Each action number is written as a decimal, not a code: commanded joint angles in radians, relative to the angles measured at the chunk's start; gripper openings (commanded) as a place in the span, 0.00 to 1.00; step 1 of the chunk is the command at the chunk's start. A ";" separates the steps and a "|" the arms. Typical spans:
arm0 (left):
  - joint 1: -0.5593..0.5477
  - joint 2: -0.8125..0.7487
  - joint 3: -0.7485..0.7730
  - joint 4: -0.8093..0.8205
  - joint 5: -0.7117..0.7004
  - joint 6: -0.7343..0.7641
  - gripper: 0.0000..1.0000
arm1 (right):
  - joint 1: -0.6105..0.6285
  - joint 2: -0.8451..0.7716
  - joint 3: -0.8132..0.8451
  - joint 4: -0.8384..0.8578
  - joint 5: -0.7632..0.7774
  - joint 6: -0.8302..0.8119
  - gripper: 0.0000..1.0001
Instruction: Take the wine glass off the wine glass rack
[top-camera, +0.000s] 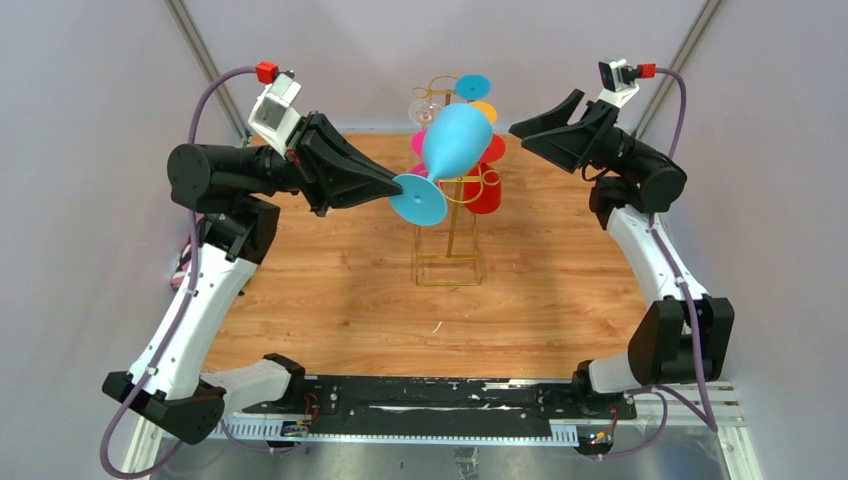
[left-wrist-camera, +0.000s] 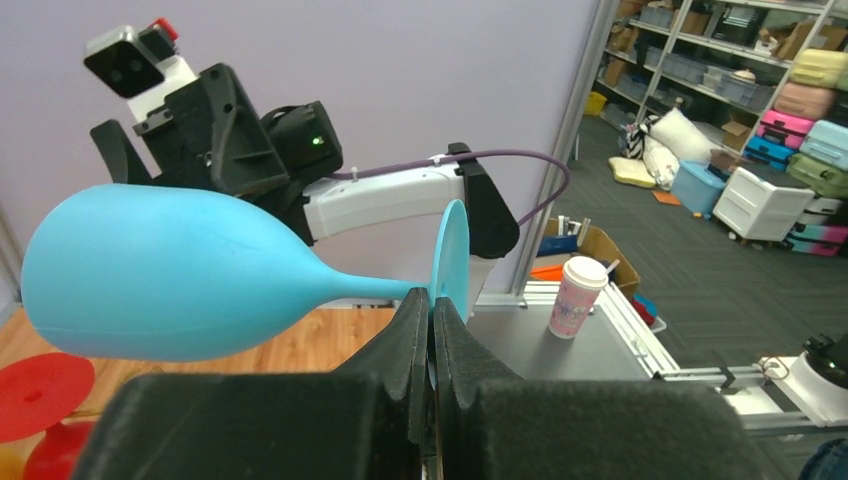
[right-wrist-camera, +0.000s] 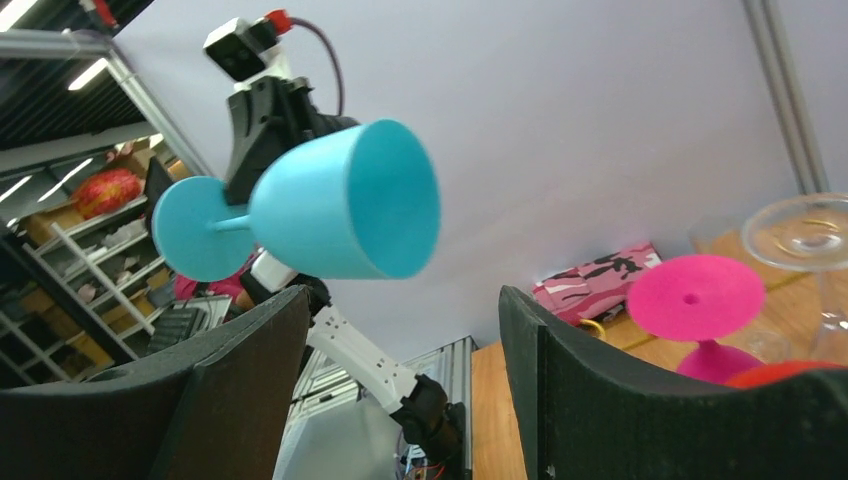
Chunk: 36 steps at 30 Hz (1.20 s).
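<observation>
Aloft — blue wine glass (top-camera: 455, 140) in left end effector (top-camera: 397, 185)

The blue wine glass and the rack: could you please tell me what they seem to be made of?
The blue wine glass looks like opaque matte plastic: even colour, no see-through. The rack is thin gold wire, probably metal, slightly shiny.

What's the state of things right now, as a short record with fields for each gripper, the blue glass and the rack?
left gripper: shut on the foot of the blue wine glass, at the edge
blue wine glass: in the air, lying sideways, no hook around its stem
right gripper: open, empty, facing the blue wine glass
wine glass rack: upright on the table, holding a pink glass, a red glass and a clear glass, among others
task: glass appears off the rack
</observation>
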 joint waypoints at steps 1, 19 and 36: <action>-0.008 0.024 0.018 0.033 0.020 0.010 0.00 | 0.053 -0.031 0.058 0.155 -0.032 0.061 0.75; -0.009 0.007 -0.004 0.037 0.000 0.008 0.00 | 0.250 0.109 0.171 0.119 -0.034 0.045 0.65; 0.073 0.148 0.015 0.075 0.047 -0.011 0.00 | 0.263 -0.058 0.089 0.156 -0.046 0.018 0.33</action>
